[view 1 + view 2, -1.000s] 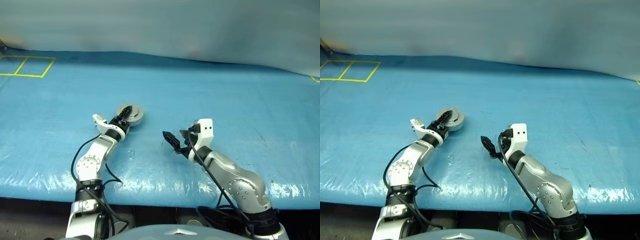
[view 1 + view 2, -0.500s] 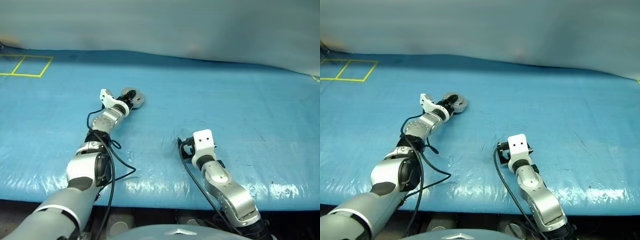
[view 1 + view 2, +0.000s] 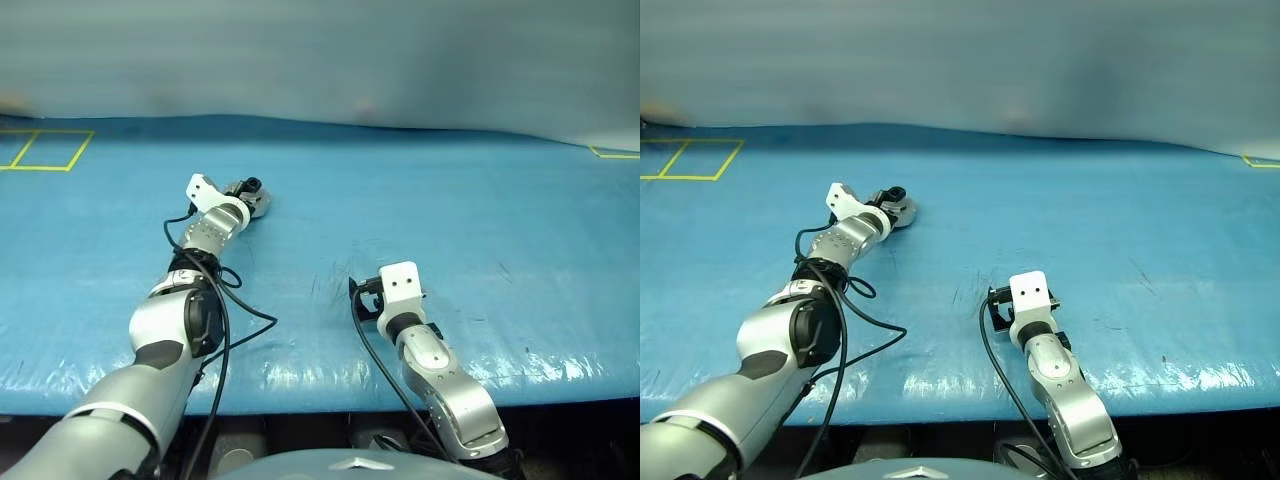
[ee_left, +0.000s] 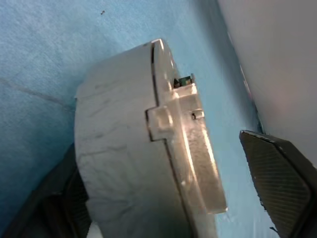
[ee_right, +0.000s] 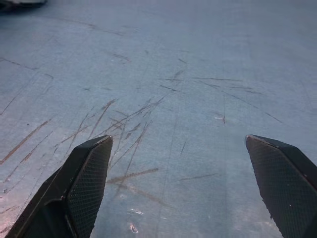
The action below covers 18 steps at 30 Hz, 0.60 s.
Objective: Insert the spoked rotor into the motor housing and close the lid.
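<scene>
Withdraw the left tool point(image 3: 247, 190), spread with one finger clear of the motor housing point(image 4: 124, 158) at the far left of the counter point(image 3: 450, 200) and the other close against its side, straight back to avoid dragging or tipping it, leaving the right tool point(image 5: 177, 141) spread over bare counter.

Left arm: stretched out farther across the tabletop point(image 3: 450, 200) than a second ago, elbow straighter.
Left hand point(image 3: 250, 192): fingers point(image 4: 282, 178) now spread wide of the closed motor housing point(image 4: 143, 144).
Right hand point(image 5: 183, 188): drawn back toward the near edge, wrist rolled.
</scene>
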Tool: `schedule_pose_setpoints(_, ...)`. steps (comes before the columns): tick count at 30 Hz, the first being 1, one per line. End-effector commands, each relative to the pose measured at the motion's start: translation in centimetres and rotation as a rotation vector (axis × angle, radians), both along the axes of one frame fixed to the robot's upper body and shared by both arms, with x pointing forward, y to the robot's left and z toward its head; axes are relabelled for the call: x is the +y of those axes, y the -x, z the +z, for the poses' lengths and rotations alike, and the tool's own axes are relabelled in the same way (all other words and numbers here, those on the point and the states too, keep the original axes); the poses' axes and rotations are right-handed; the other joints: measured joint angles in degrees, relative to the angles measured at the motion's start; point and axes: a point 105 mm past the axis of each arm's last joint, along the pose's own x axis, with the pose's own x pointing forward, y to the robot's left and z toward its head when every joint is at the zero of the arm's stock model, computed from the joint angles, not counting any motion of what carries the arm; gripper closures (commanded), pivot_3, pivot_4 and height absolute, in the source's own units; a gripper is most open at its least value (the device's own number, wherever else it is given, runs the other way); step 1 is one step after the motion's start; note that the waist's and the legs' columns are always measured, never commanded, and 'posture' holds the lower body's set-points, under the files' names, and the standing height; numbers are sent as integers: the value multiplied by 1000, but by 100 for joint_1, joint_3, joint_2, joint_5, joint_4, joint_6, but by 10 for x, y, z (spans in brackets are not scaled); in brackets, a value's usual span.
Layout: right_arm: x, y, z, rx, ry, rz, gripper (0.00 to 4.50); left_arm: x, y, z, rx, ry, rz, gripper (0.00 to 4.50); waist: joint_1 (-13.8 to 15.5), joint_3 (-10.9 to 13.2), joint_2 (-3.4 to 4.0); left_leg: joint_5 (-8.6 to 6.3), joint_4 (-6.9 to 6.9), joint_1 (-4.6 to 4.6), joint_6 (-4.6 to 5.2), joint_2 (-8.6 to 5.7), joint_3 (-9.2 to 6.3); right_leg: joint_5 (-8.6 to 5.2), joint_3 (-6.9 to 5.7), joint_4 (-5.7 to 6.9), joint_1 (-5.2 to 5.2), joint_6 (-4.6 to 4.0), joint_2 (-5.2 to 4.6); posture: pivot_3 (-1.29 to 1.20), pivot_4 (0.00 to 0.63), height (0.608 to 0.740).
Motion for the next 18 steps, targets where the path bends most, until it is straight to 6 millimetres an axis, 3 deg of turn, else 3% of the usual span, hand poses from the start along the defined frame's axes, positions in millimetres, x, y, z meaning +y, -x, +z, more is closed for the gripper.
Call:
schedule_pose_setpoints(1,5,-5,10,-33,-10,27,0,32,45,-73,286,-43,58,26,-52,-13,1,-4,-1,8,-7,1,0,-1,0,1,5,-1,0,0,150,740)
schedule_pose_setpoints(5,9,-8,14,-39,-33,48,0,45,73,-90,359,-67,5,26,-201,-56,9,-29,-9,85,-39,5,6,-8,2,-2,35,-11,-4,0,150,740)
schedule_pose_setpoints(11,13,-10,13,-28,-44,96,0,48,131,-98,427,-154,-171,26,-246,-159,60,-54,-27,105,-50,10,12,-32,7,-1,38,-23,-3,0,150,740)
schedule_pose_setpoints(15,15,-13,14,-32,-44,115,0,45,155,-87,371,-352,-333,26,-216,-168,70,-73,-42,140,-54,8,18,-55,17,-1,55,-33,-4,0,150,740)
schedule_pose_setpoints(18,18,-14,20,-73,-55,149,0,32,154,-49,53,-554,-398,26,-195,-154,70,-86,-47,140,-64,3,20,-59,23,-7,38,-37,-9,0,150,740)
